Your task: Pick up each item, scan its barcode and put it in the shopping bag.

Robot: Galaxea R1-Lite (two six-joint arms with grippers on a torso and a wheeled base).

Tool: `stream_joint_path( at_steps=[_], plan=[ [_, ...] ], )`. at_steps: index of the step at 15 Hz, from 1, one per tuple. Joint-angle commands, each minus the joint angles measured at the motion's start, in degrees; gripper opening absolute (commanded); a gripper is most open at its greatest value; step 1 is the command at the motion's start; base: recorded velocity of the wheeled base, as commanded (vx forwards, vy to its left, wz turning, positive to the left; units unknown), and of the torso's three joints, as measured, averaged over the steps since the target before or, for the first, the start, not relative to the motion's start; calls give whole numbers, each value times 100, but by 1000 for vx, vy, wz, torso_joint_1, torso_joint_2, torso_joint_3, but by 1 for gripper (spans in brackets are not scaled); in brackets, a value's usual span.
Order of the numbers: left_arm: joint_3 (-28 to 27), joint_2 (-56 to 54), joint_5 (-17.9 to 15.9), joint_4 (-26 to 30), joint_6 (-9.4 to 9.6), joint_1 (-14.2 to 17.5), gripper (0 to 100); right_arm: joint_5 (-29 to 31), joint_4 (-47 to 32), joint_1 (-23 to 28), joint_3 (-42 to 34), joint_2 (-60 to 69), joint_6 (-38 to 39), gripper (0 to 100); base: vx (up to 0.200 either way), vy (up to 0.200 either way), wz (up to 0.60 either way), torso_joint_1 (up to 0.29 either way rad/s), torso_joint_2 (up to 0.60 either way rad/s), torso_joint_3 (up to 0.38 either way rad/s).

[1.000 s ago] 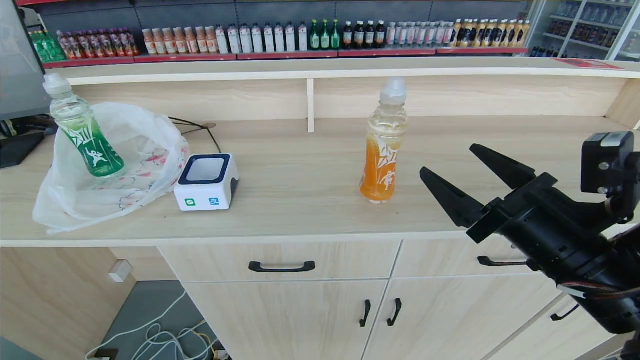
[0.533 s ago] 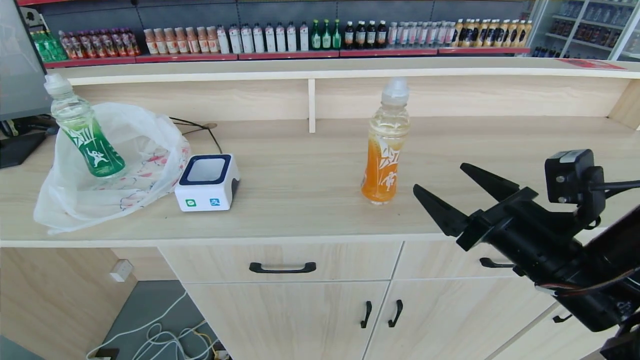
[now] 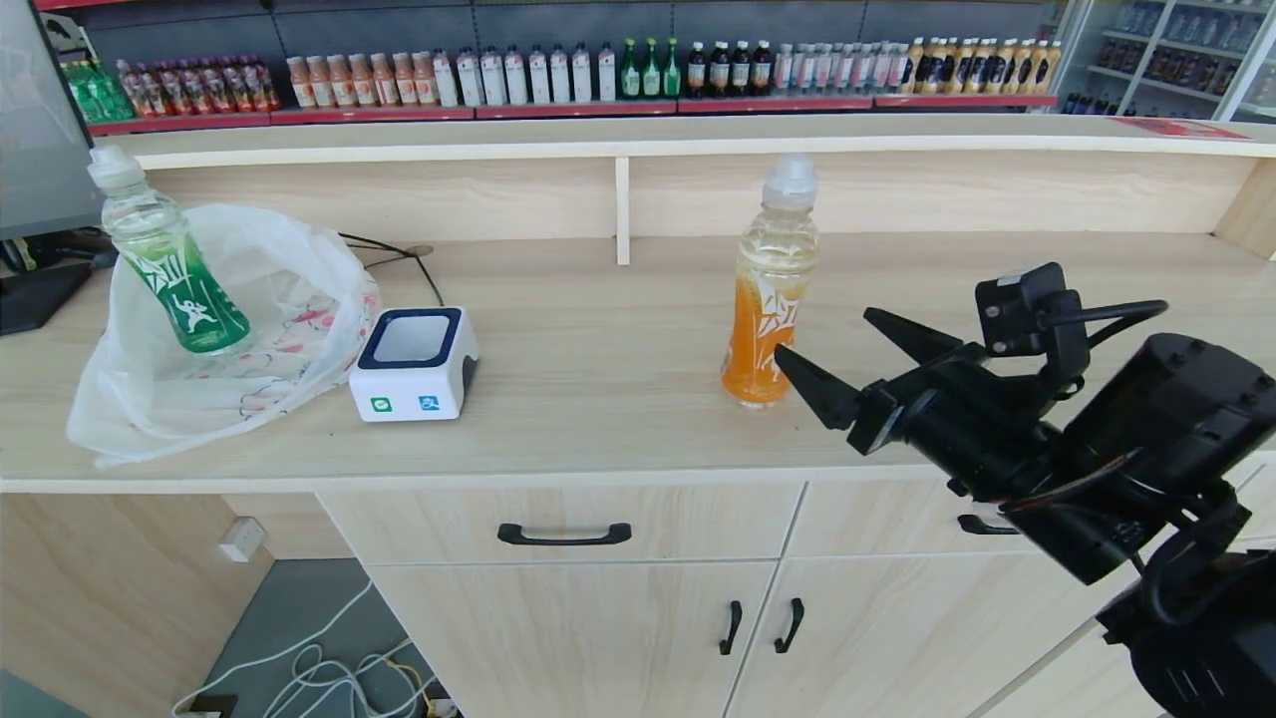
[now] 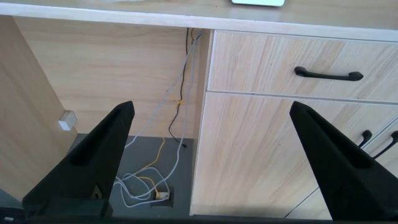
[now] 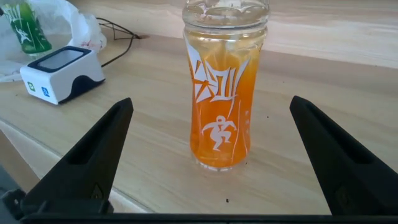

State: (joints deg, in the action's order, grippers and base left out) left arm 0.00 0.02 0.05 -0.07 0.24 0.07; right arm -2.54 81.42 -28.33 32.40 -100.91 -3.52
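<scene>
1. Now the clear plastic bottle with orange drink (image 3: 766,289) stands upright on the pale wood-grain counter (image 3: 598,409), right of the middle. It has a waisted shape, a whitish cap and a white printed figure on the front.
2. Beside it is the right gripper (image 3: 822,334), its two black wedge-shaped fingers spread wide and pointing at the bottle's lower part. In the right wrist view the bottle (image 5: 222,93) sits between the fingers of the gripper (image 5: 211,102), and they do not touch it.
3. The left gripper (image 4: 211,106) is also wide open and holds nothing. It faces the wooden cabinet front (image 4: 261,143).
4. On the left side lies a thin white plastic shopping bag (image 3: 289,329), crumpled and open. A clear plastic bottle with green label (image 3: 169,264) stands tilted in it.
5. Just beside the bag is a white cube-shaped scanner with a dark blue rim (image 3: 412,364).
6. Under the counter are drawers and doors with black handles (image 3: 563,534). Loose cables (image 3: 299,678) lie on the grey floor.
7. Behind, red-edged shop shelves (image 3: 598,105) carry a row of many drink bottles.
</scene>
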Motion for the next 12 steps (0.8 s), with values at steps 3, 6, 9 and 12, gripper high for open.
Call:
stream_joint_path(
  at_steps=[3,6,9,12],
  plan=[
    [0,-2,4,-1,2,1,100,-1,-214,117,398,-201,1,100,0,0,0,0,0,0],
    [0,-2,4,-1,2,1,100,113,-417,152,732,-412,1,100,0,0,0,0,0,0],
    [0,-2,4,-1,2,1,100,131,-830,126,1233,-543,-17,100,0,0,0,0,0,0],
    [0,-2,4,-1,-7,1,100,131,-900,117,1523,-772,-87,100,0,0,0,0,0,0]
  ],
)
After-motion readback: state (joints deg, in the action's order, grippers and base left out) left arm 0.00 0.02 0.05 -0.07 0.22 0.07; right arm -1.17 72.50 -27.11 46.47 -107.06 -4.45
